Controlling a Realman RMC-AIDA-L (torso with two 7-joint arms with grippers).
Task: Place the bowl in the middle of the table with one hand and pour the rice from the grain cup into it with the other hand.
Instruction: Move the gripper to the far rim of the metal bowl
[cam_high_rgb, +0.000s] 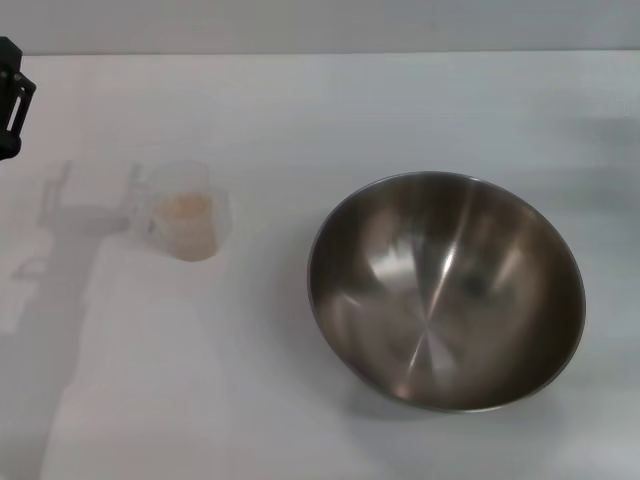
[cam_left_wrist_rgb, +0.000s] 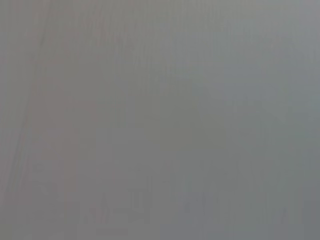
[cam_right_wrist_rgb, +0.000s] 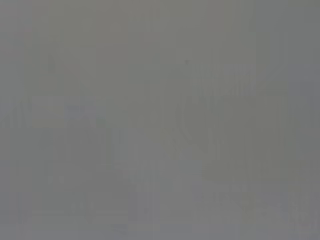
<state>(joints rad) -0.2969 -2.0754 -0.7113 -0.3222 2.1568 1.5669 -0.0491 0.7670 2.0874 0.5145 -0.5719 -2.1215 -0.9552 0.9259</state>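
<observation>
1. The bowl (cam_high_rgb: 446, 290) sits on the table (cam_high_rgb: 330, 110), toward the right side and nearer the front edge than the far one. It is tilted, its open mouth leaning toward the front right, probably because its rounded base does not rest flat. Its shiny inside holds nothing.

2. The grain cup (cam_high_rgb: 188, 222) stands upright on the left part of the table, well apart from the bowl. Its handle points toward the bowl, which would suit a grasp from that side. The rice (cam_high_rgb: 186, 212) fills its lower part as a pale mass, so none has been poured yet.

3. The left gripper (cam_high_rgb: 12, 95) shows only as a dark piece at the table's far left edge, beyond the cup and touching nothing. Its fingers are spread.

4. The right gripper is nowhere in the head view, and both wrist views show only a blank grey field.

5. Judging from this layout, neither part of the task has started: the bowl lies off-centre and would need shifting toward the middle before any pouring.
</observation>
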